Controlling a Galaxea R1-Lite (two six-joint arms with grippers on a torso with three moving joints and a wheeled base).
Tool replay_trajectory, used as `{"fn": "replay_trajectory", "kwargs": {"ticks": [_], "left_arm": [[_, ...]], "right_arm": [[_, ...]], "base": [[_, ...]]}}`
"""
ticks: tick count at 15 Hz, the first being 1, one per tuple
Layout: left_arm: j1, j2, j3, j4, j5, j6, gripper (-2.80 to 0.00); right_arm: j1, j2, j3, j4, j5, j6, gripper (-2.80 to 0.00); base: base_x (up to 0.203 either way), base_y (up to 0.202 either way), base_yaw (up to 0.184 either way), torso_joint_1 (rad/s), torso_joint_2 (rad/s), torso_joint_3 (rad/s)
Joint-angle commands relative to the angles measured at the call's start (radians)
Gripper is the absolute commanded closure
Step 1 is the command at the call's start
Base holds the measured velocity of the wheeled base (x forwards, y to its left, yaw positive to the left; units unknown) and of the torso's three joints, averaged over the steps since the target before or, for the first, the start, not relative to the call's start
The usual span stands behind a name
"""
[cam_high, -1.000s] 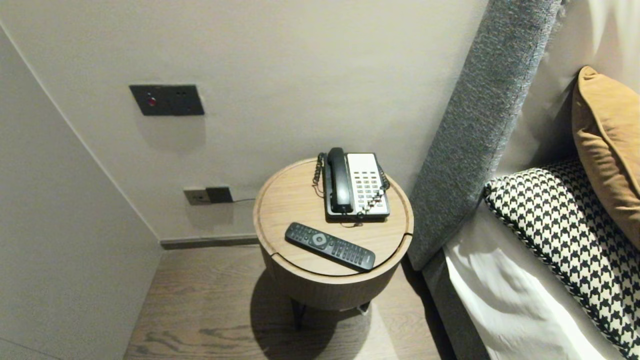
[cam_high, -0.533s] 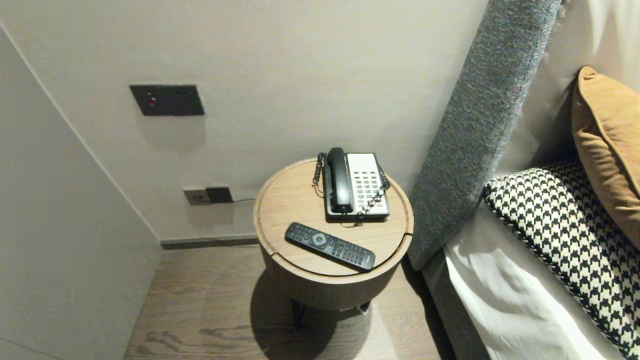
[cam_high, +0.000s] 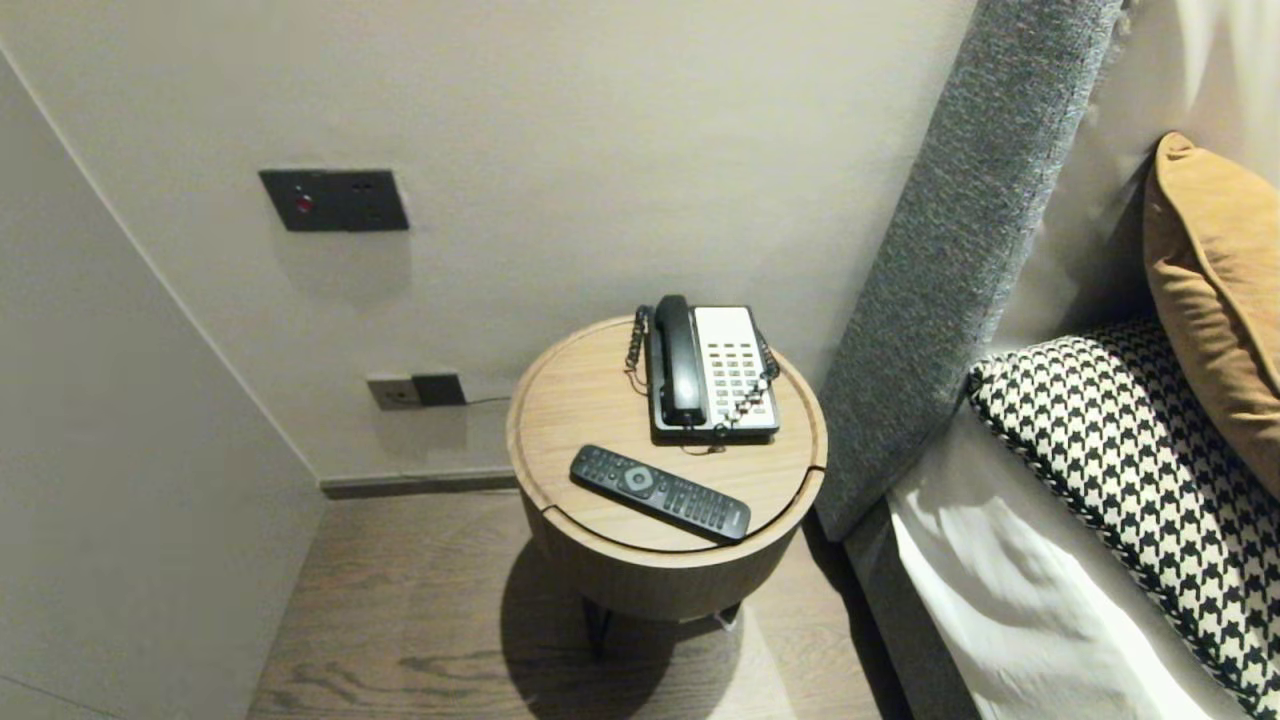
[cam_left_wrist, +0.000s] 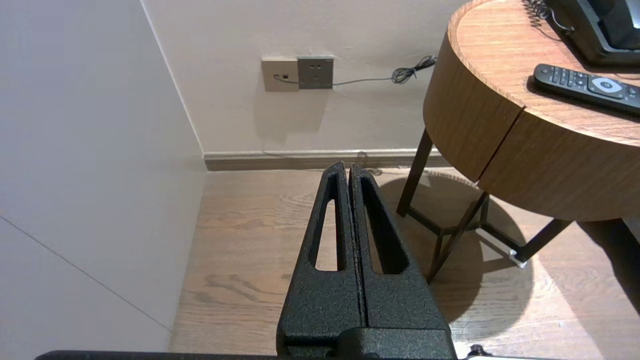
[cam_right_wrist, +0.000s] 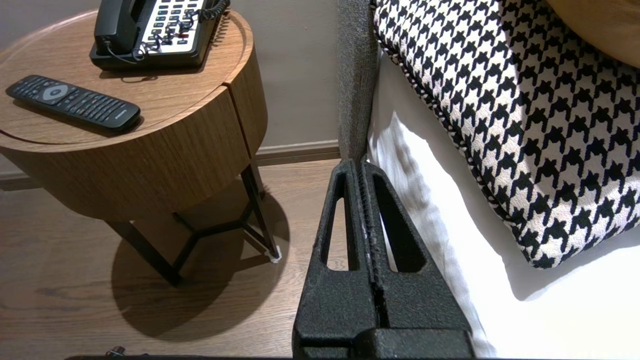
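A round light-wood bedside table on dark metal legs stands on the grey-brown plank floor, between a plain beige wall and a grey woven-fabric headboard; a black rectangular switch panel above.

wall switch panel, wall socket, houndstooth pillow, tan cushion

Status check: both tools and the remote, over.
Left tool shut, empty, above floor beside the table. Right tool shut, empty, near the bed. Remote flat on table front, untouched; telephone behind it.
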Motion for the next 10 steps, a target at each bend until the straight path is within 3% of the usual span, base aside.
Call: {"fn": "replay_trajectory", "kwargs": {"ticks": [1, 10], "left_arm": [[0.0, 0.0, 0.0, -0.001, 0.0, -0.001, 0.0], [0.0, 0.0, 0.0, -0.001, 0.0, -0.001, 0.0]], "right_arm": [[0.001, 0.002, 0.04, -0.002, 0.0, 0.0, 0.0], [-0.001, 0.0, 0.04, -0.002, 0.0, 0.0, 0.0]], "base": [[0.0, 0.0, 0.0, 0.0, 0.0, 0.0], [0.0, 0.0, 0.0, 0.0, 0.0, 0.0]]}}
